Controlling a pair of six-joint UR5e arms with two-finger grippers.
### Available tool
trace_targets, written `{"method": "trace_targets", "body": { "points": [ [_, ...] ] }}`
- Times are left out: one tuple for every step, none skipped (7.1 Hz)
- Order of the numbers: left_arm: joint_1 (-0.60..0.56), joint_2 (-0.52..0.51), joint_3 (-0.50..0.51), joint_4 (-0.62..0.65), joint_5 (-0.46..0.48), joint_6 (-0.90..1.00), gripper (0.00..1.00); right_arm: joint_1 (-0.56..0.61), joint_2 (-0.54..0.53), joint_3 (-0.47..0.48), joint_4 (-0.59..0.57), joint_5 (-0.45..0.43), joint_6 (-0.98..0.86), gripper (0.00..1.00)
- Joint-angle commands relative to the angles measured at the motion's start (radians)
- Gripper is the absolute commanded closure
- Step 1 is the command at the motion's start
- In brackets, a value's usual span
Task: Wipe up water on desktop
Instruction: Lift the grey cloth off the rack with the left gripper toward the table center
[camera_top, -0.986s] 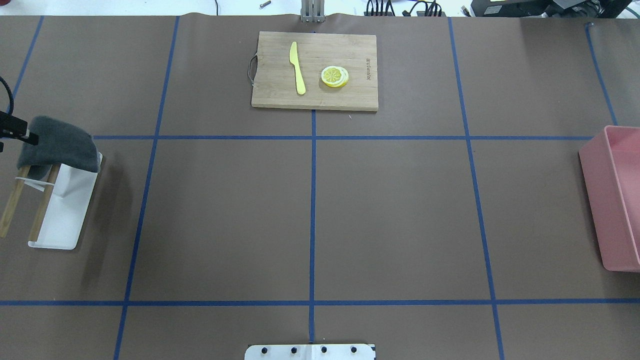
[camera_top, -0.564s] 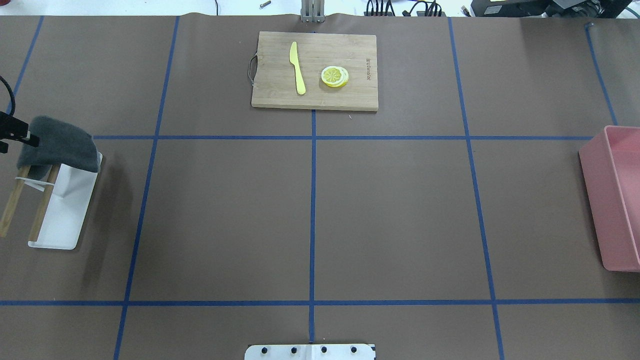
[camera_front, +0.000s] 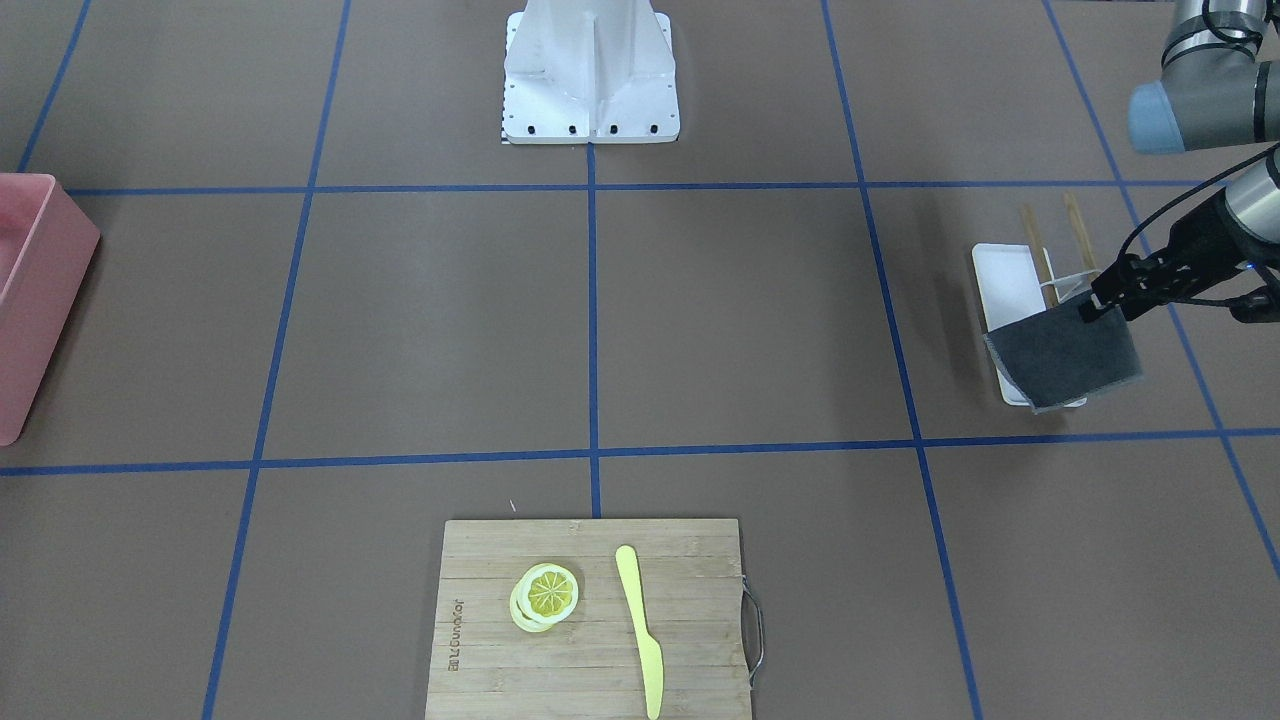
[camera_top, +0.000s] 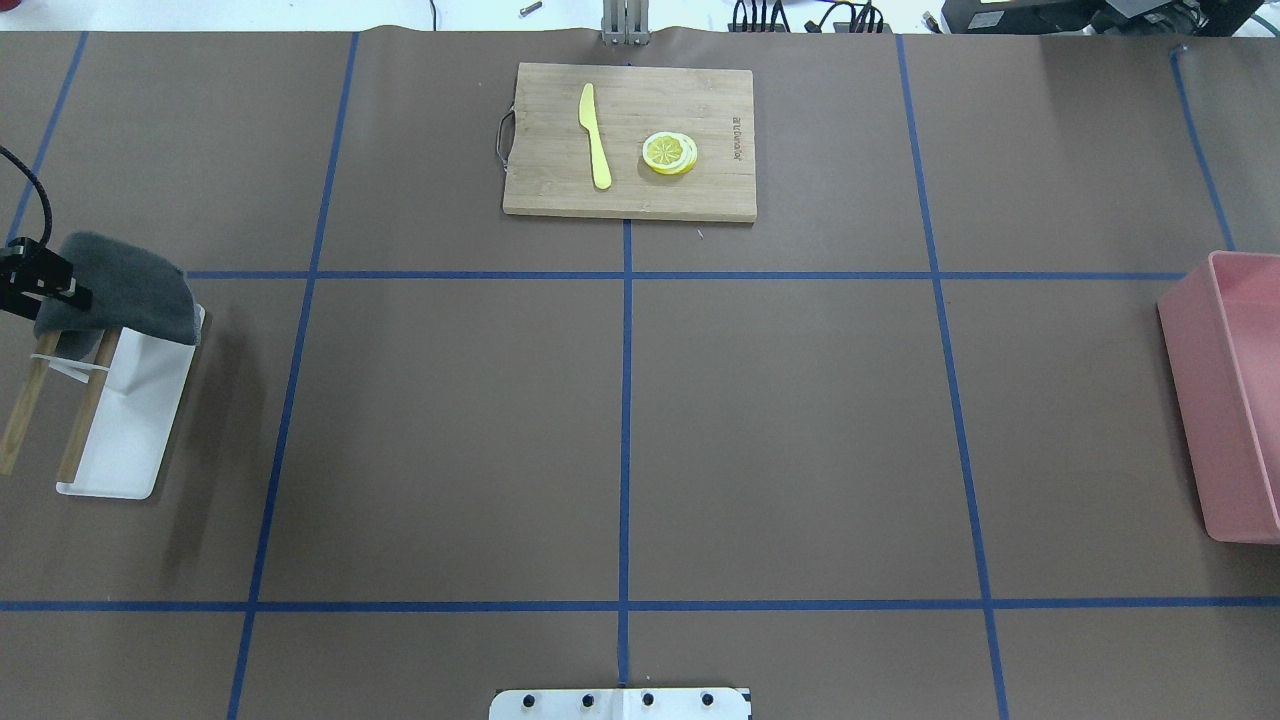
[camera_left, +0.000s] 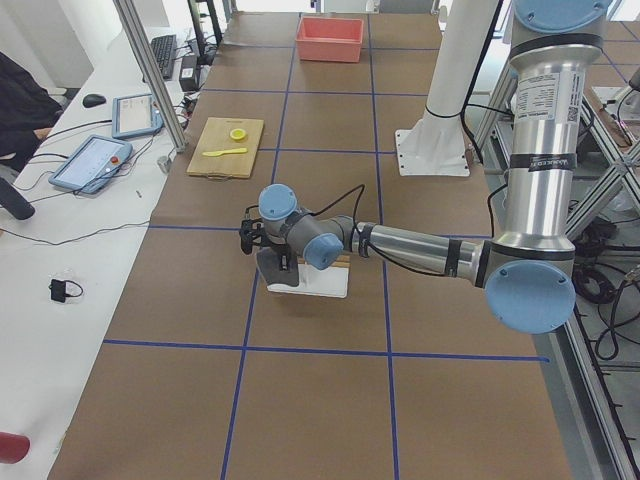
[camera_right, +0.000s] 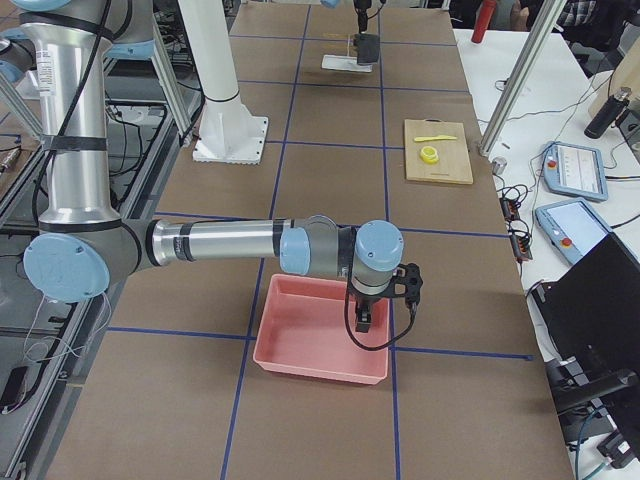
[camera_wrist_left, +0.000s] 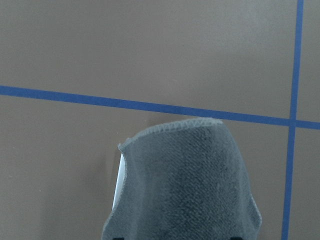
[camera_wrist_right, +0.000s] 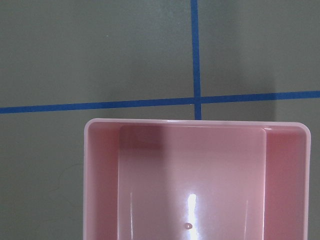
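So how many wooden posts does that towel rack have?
2. One post leftmost in the overhead view, the other beside it, over the white base; their tops are under the grey cloth, which might hide more.

The left claw (camera_front: 1102, 298) was held low with jaws parted; the right claw (camera_right: 363, 322) was pointed straight down, its jaws wide open.

your desktop (camera_top: 780, 430) looks like matt brown paper, its lines smooth blue tape (camera_top: 625, 440). the grey towel (camera_wrist_left: 190, 190) is rough, looped terry cloth. the pink bin (camera_wrist_right: 100, 175) is glossy plastic that throws a glare. you'll see grained bamboo in the cutting board (camera_top: 560, 195), smooth yellow plastic in the knife (camera_top: 594, 135), and a smooth white tray (camera_top: 130, 440).
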Motion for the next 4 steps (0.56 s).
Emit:
{"method": "trace_targets", "body": {
  "points": [
    [-0.007, 0.01, -0.008, 0.0, -0.005, -0.013, 1.0, -0.002, 0.001, 0.005, 0.001, 0.001, 0.005, 0.0],
    [-0.007, 0.011, -0.008, 0.002, -0.037, -0.012, 1.0, -0.002, 0.001, 0.006, -0.001, 0.015, 0.005, 0.0],
    [-0.01, 0.016, -0.011, 0.002, -0.054, -0.009, 1.0, -0.002, 0.001, 0.006, -0.001, 0.018, 0.006, 0.0],
    [-0.017, 0.025, -0.015, -0.001, -0.054, -0.006, 1.0, -0.002, 0.001, 0.008, -0.001, 0.018, 0.006, 0.0]
  ]
}}
